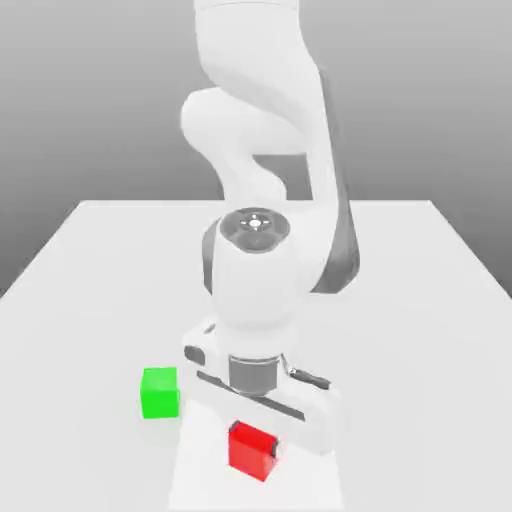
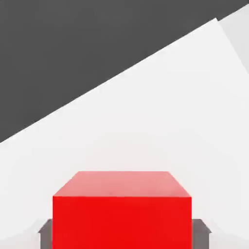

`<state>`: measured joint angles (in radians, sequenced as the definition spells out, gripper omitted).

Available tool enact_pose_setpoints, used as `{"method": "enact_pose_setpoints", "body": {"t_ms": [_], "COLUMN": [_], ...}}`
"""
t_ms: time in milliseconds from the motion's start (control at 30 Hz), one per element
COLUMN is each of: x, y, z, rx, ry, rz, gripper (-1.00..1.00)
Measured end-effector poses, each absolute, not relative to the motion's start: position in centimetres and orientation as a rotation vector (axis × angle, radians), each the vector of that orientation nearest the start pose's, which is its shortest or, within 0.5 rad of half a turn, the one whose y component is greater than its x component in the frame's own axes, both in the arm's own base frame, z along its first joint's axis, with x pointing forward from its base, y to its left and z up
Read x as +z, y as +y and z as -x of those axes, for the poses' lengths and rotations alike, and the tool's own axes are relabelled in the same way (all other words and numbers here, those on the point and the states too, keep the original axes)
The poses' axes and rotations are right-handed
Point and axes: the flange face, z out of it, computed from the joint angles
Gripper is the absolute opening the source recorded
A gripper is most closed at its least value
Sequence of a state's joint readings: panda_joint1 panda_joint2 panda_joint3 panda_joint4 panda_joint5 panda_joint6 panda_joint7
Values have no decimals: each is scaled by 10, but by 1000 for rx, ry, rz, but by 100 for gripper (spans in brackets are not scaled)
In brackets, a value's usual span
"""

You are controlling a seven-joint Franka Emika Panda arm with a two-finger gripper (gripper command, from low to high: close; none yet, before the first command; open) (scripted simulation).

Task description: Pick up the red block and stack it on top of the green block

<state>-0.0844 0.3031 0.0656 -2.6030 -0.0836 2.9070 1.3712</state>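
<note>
Fingers [image 2: 44, 234] of my hand [image 1: 262, 448] press against both sides of the red block [image 1: 250, 449], narrowed to its width and gripping it. I see the arm bent low over the white counter [image 1: 90, 280], wrist pointing down. Near the red block, toward the exterior view's left, sits the green block [image 1: 160, 392], apart from it.

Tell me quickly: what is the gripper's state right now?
Gripper: closed on the red block, one finger against each side.

exterior: faces arm, elevated | hand: close over red block [image 2: 121, 214] | shared: red block
</note>
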Motion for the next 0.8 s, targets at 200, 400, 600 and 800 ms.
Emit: {"method": "enact_pose_setpoints", "body": {"t_ms": [200, 400, 600, 800], "x": [186, 229, 236, 185], "y": [-1, -84, -134, -137], "z": [-432, -387, -326, -321], "rx": [-2, -6, -3, -2], "ry": [1916, 2223, 2466, 2480], "rz": [2488, 2229, 1947, 1928], "gripper": [-100, -100, -100, 100]}}
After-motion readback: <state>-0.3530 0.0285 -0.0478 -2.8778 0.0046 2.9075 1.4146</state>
